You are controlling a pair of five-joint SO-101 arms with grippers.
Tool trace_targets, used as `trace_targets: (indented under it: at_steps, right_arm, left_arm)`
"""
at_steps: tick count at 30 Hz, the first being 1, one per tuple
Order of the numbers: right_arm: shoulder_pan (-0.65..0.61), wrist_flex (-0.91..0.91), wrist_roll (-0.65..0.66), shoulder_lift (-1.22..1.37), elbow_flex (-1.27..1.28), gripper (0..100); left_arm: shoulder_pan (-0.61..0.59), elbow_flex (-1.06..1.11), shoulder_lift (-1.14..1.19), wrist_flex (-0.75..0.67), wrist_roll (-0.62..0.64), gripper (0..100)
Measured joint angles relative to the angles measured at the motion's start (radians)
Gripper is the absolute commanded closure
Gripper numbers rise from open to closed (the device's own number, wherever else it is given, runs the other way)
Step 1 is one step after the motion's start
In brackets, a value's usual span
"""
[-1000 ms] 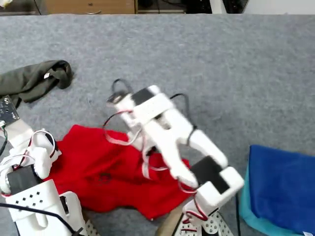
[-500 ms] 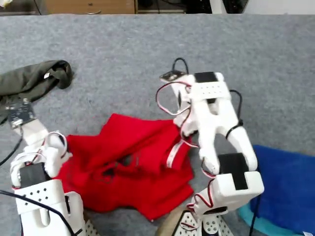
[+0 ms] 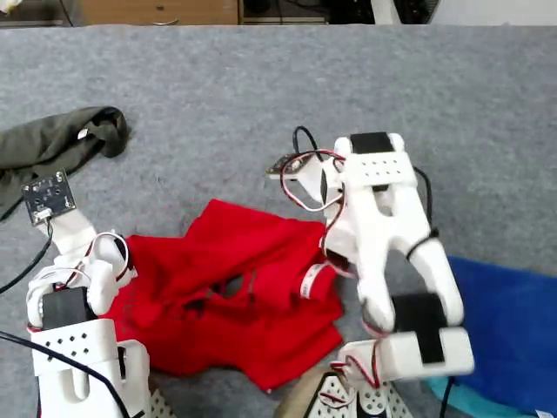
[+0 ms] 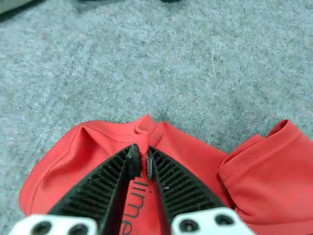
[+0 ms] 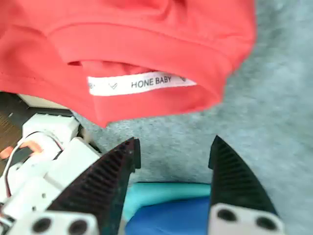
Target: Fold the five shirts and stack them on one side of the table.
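left gripper [image 4: 141, 155]: jaws are being held almost closed, and a thin fold at the edge of the red shirt [image 4: 73, 166] is being pinched between the black ribbed pads [image 4: 168, 178]. The cloth is being bunched into a small ridge right at the tips. The rest of that edge is lying flat on the grey table [image 4: 220, 58].

right gripper [image 5: 174, 147]: jaws are being kept wide apart, nothing is being gripped. It is being held close to a rolled edge of the red shirt, and the shirt's white label [image 5: 142, 83] is being shown to the wrist camera. A blue shirt [image 5: 166, 218] on top of a teal shirt [image 5: 151, 193] is lying near the open jaws.

high view: the left arm [image 3: 74, 305] is being posed at the lower left of the frame, at the red shirt's left edge. The right arm [image 3: 383, 235] is being posed right of centre, over the shirt's right edge. The red shirt is lying crumpled and unfolded at lower centre, between the two arms. The blue and teal shirts are lying stacked in the lower right corner, near the right arm's base. A dark olive shirt [image 3: 61, 144] is lying bunched at the upper left, well apart from the right arm only.
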Motion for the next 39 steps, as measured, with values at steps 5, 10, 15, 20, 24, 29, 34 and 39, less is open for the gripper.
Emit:
trace_targets:
  at_steps: [5, 10, 15, 20, 24, 29, 34, 39]
  right_arm:
    - [-0.094, 0.005, -0.048, -0.109, -0.143, 86.7]
    - [-0.229, -0.183, -0.189, 0.012, -0.187, 90.1]
    - [-0.310, -0.427, -0.293, 0.295, -0.279, 89.6]
    - [-0.364, -0.408, -0.379, 0.628, -0.560, 79.7]
    - [-0.408, -0.255, -0.417, 0.867, -0.873, 77.8]
    - [-0.462, -0.025, -0.423, 1.120, -1.281, 77.8]
    - [-0.473, 0.014, -0.427, 1.212, -1.424, 77.8]
    - [-0.480, 0.014, -0.425, 1.174, -1.364, 77.8]
  left_arm:
    - [0.000, 0.000, 0.000, 0.000, 0.000, 98]
    - [0.000, 0.000, 0.000, 0.000, 0.000, 98]
    - [0.000, 0.000, 0.000, 0.000, 0.000, 98]
    - [0.000, 0.000, 0.000, 0.000, 0.000, 98]
    - [0.000, 0.000, 0.000, 0.000, 0.000, 98]
    - [0.000, 0.000, 0.000, -0.003, 0.000, 98]
    - [0.000, 0.012, 0.000, -0.038, 0.000, 98]
    - [0.000, 0.017, 0.000, -0.046, 0.000, 98]
